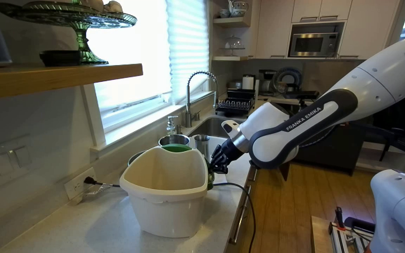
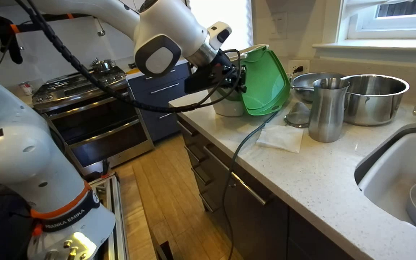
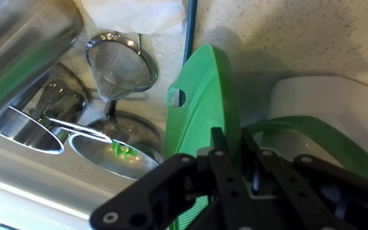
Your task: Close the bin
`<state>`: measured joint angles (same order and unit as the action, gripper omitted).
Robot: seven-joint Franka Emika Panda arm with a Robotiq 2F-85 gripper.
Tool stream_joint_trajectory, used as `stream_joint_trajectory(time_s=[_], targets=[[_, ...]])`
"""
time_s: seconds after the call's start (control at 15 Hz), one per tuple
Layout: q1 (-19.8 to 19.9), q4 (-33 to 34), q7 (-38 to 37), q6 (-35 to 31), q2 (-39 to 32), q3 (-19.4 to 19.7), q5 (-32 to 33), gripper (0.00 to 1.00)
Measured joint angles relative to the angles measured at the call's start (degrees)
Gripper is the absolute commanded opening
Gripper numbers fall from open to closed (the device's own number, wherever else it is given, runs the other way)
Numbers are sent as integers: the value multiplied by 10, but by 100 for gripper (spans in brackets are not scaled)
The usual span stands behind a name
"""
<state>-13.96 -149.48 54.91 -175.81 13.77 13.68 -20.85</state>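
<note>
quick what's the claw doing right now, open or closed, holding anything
Claw: closed, holding the green lid by its edge.

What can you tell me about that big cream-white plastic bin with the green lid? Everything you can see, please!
The big cream-white plastic-looking bin is smooth and tapers toward its base, with rounded corners and a thick rim that dips on one side. It stands upright on the pale speckled counter. Its bright green plastic-looking lid is open, tipped nearly vertical beside the bin and leaving the mouth uncovered. The black pincer appears to grip the lid's edge. The bin's floor is hidden.
</note>
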Motion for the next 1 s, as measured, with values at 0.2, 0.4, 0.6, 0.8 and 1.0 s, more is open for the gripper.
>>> stream_joint_trajectory(time_s=[0.2,0.4,0.6,0.8,1.0], targets=[[12,-2,-1,18,11,-20,20,4],[43,-9,-9,22,25,-53,69,4],[81,-14,-9,21,42,-88,124,4],[108,-19,-13,21,64,-112,178,4],[113,-24,-33,21,87,-112,249,4]])
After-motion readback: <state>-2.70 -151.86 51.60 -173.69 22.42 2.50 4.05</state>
